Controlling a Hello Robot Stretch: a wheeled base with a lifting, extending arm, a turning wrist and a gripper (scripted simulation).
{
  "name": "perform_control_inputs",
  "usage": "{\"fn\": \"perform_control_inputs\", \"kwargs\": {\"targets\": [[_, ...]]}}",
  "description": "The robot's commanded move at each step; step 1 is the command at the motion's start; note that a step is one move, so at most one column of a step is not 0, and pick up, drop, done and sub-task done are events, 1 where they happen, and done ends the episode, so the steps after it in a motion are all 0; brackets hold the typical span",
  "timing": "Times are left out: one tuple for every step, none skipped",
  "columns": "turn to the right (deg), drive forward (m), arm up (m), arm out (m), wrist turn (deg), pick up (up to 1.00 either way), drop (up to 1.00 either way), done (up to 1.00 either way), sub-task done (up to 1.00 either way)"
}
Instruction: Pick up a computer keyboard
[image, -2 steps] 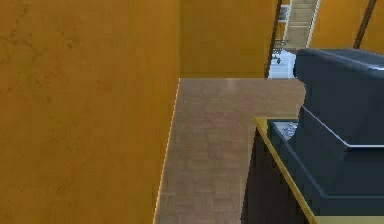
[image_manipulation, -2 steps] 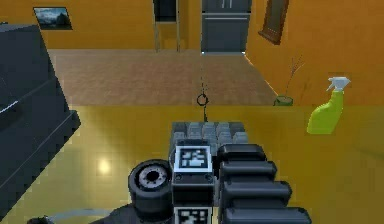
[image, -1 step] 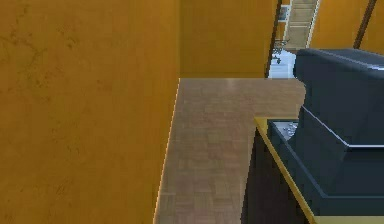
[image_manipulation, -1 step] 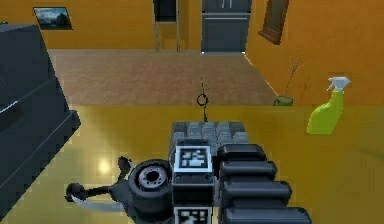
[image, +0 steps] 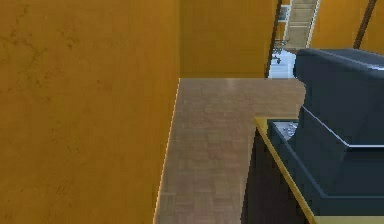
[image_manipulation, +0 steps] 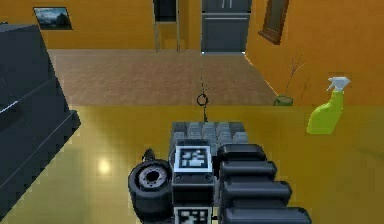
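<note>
We saw the grey block-keyed computer keyboard (image_manipulation: 210, 133) lying on the glossy yellow tabletop (image_manipulation: 100, 135) at the dark two-finger gripper (image_manipulation: 203, 98); we could not tell whether it held anything.

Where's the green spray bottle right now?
The green spray bottle stands on the yellow table at the arm side view's right, off to the right of the grey keyboard.

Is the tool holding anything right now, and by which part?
It cannot be told: a grey keyboard lies on the yellow table at the far end of the tool, so no hold is confirmed.
</note>
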Motion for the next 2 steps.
{"fn": "perform_control_inputs", "kwargs": {"targets": [[0.0, 0.00, -0.12, 0.00, 0.0, 0.00, 0.00, 0.00, 0.00], [0.0, 0.00, 0.00, 0.00, 0.0, 1.00, 0.00, 0.00, 0.00]]}}
